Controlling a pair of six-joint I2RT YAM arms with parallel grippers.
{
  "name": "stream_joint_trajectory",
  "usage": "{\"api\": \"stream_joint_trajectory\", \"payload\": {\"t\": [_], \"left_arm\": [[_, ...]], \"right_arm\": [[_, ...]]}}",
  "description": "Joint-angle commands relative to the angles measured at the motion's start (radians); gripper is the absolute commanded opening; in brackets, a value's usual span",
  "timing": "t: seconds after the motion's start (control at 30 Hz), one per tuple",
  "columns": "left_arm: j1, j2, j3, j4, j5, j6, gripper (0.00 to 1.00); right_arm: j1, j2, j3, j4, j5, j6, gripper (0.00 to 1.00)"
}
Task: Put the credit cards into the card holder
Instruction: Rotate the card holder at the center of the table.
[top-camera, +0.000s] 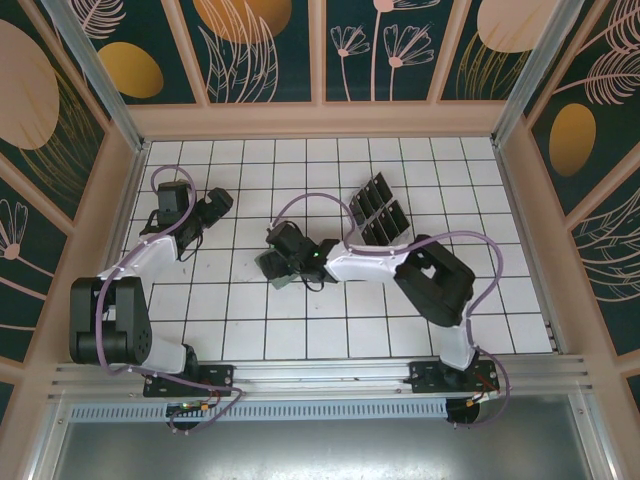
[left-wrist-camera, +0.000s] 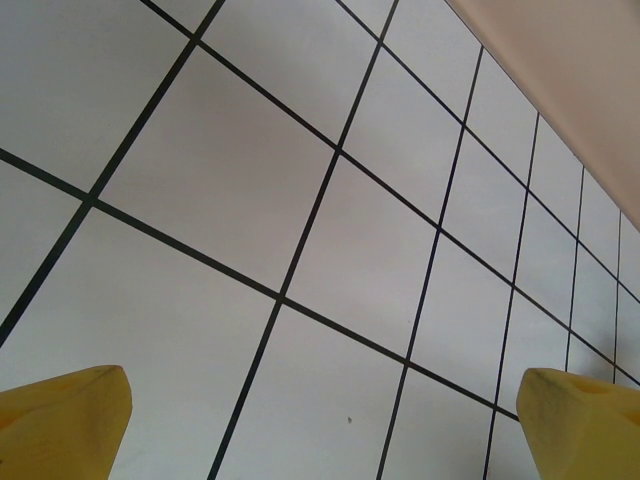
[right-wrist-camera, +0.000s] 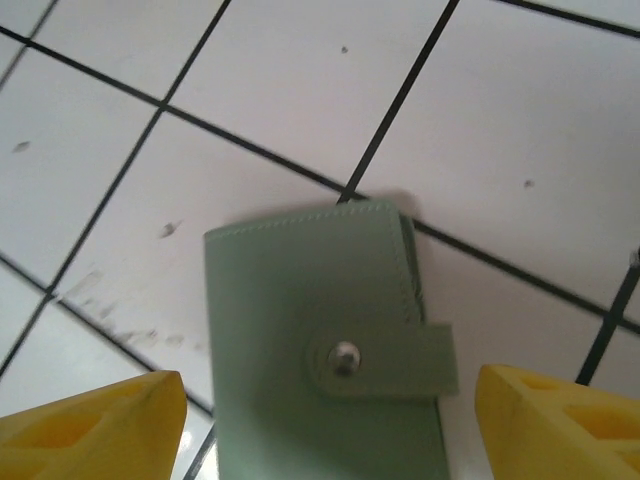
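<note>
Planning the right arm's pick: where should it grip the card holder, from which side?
Probably from above, pinching its two long edges: the card holder lies flat and closed, snap tab wrapped over one edge, and the right gripper hangs open astride it.

The card holder looks like matt sage-green leather with stitched edges and a shiny metal snap; the tabletop is smooth white tile, lightly scuffed.

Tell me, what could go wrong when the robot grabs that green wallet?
The card holder lies flat on the tiles, so the right fingers, open either side of it, might just push it along. Its snap tab looks fastened; the credit cards cannot go in until it opens.
</note>
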Motion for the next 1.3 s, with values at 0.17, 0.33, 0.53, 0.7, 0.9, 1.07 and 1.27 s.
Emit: {"api": "stream_joint_trajectory", "payload": {"t": [0.17,0.33,0.53,0.7,0.9,1.07,1.27], "left_arm": [[0.002,0.013,-0.004,0.033,0.012,-0.015,0.98],[0.002,0.019,-0.006,0.035,0.018,-0.014,0.98],[0.001,0.023,-0.004,0.032,0.023,-0.005,0.99],[-0.007,0.025,-0.001,0.029,0.024,-0.004,0.99],[-0.041,0.022,0.011,0.013,0.024,0.006,0.98],[-0.077,-0.004,0.001,0.006,0.023,0.003,0.99],[-0.115,-0.083,-0.067,0.009,0.005,-0.023,0.98]], "right_arm": [[0.016,0.144,0.120,-0.051,0.110,-0.034,0.76],[0.000,0.147,0.085,-0.069,0.185,0.041,0.75],[-0.037,0.096,-0.020,-0.050,0.211,0.173,0.72],[-0.051,0.050,-0.069,-0.021,0.191,0.236,0.72],[-0.071,-0.077,-0.116,0.041,0.137,0.254,0.83],[-0.101,-0.176,-0.131,0.062,0.056,0.244,0.99],[-0.120,-0.274,-0.212,0.131,-0.063,0.184,0.99]]}}
